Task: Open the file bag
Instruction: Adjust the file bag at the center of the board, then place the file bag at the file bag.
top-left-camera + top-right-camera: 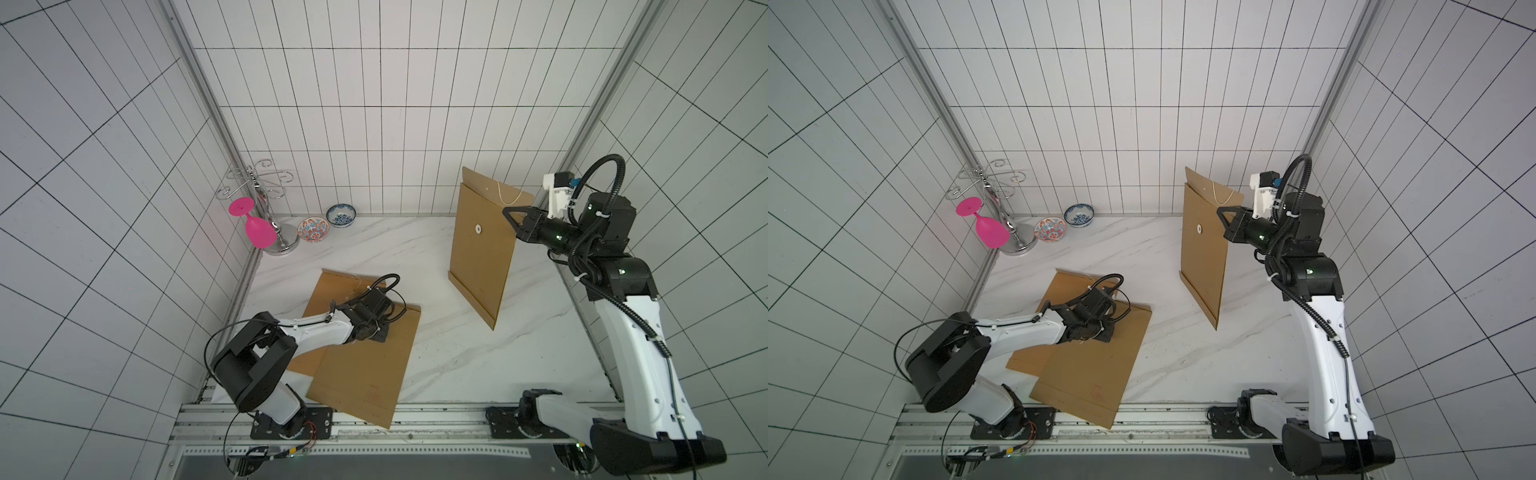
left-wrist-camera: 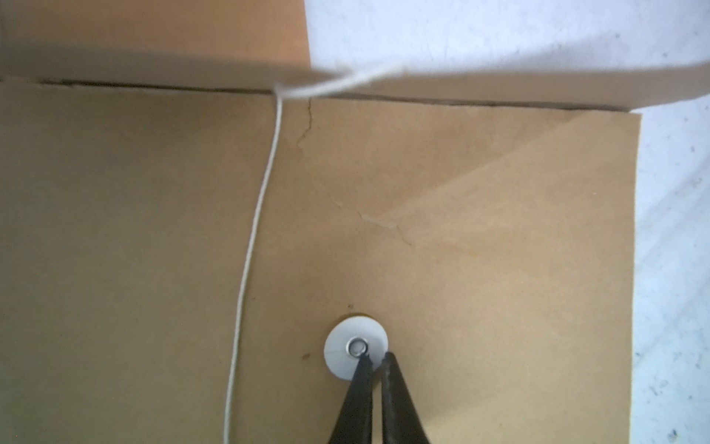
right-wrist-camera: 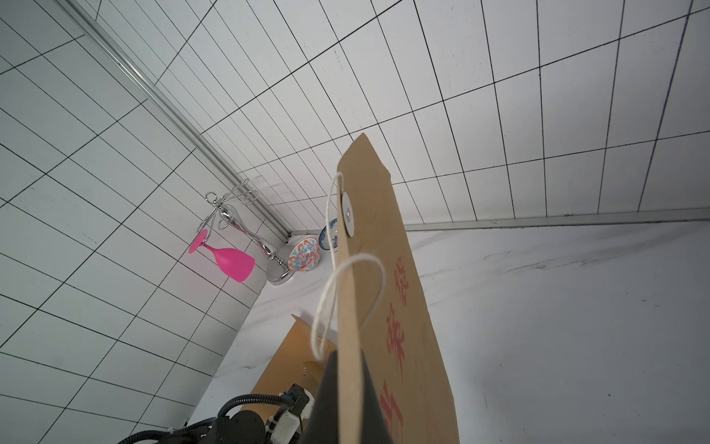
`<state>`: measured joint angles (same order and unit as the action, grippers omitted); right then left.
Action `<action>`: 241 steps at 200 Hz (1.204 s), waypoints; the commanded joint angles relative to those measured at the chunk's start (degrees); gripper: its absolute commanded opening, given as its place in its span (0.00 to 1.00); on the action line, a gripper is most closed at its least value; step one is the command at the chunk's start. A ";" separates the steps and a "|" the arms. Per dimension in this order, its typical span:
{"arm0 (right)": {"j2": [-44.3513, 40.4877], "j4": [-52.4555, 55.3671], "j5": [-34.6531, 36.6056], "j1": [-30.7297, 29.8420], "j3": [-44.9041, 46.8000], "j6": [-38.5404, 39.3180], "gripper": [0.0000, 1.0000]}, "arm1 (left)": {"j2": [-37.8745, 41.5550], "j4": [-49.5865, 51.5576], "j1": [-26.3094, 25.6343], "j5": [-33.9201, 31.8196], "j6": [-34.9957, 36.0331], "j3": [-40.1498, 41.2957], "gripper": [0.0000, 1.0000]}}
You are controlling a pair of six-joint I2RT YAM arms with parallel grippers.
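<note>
My right hand [image 1: 508, 212] grips the raised file bag [image 1: 478, 257] by its edge. My left hand [image 2: 376, 357], pinched closed, touches the white disc [image 2: 342, 353] on the flat file bag [image 1: 365, 365].

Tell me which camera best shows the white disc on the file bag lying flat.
Left wrist view: the white disc is close up and sharp, the left gripper tips at its centre. In both top views the left arm hides it. The right wrist view shows only part of that file bag.
</note>
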<state>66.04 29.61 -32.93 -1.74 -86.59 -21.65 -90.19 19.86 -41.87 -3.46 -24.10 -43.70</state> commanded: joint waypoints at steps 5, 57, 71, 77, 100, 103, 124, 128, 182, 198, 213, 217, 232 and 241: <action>-1.90 0.16 -0.56 0.42 1.42 -0.24 0.00 | -4.50 -4.21 2.87 -1.77 -1.64 -2.48 0.10; -3.55 1.51 -3.52 0.42 1.03 -0.63 0.00 | -13.41 -4.42 8.06 -1.05 1.58 -12.30 0.08; -3.32 2.04 -6.57 0.42 -0.09 -0.67 0.00 | -14.72 -3.28 8.78 0.28 2.96 -15.40 0.08; -3.00 2.67 -8.12 0.39 -0.65 -0.60 0.00 | -14.63 -3.09 8.82 0.82 3.50 -16.38 0.08; -2.58 3.99 -14.93 -0.30 -1.90 -1.02 0.00 | -10.31 -2.66 8.89 4.14 4.93 -19.08 0.18; -2.58 3.93 -15.84 -0.41 -1.92 -1.21 0.00 | -9.35 -2.63 8.85 4.35 4.94 -19.47 0.20; -2.87 3.62 -19.12 -2.59 -2.80 -2.23 0.00 | -1.17 -1.93 9.26 4.45 4.77 -21.34 0.31; -2.84 3.57 -19.62 -3.16 -3.14 -2.39 0.00 | 0.61 -1.86 9.47 4.51 4.67 -21.58 0.32; -3.50 -3.91 -19.40 -15.10 -1.16 -11.15 0.00 | 21.70 -3.49 21.00 0.60 2.52 -18.07 0.47; -3.39 -8.91 -19.33 -17.06 2.80 -15.03 0.00 | 24.14 -1.26 26.89 1.74 3.68 -18.76 0.50; -2.38 -9.70 -18.18 -16.56 7.50 -15.64 0.00 | 25.09 1.36 30.25 3.05 4.98 -20.35 0.52; -1.78 -9.03 -17.96 -16.13 8.71 -14.97 0.00 | 25.26 1.84 30.91 3.27 5.24 -20.63 0.52; 1.59 -7.88 -18.74 -13.66 14.19 -13.11 0.00 | 26.09 2.64 31.60 3.75 5.64 -20.69 0.53; 5.07 -7.52 -20.22 -11.94 17.67 -11.27 0.00 | 26.44 2.79 31.61 4.27 5.43 -20.47 0.53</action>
<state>64.23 22.24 -51.66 -16.97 -77.58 -33.69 -64.51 19.29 -10.59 -1.30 -19.57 -63.72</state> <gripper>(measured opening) 0.044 0.524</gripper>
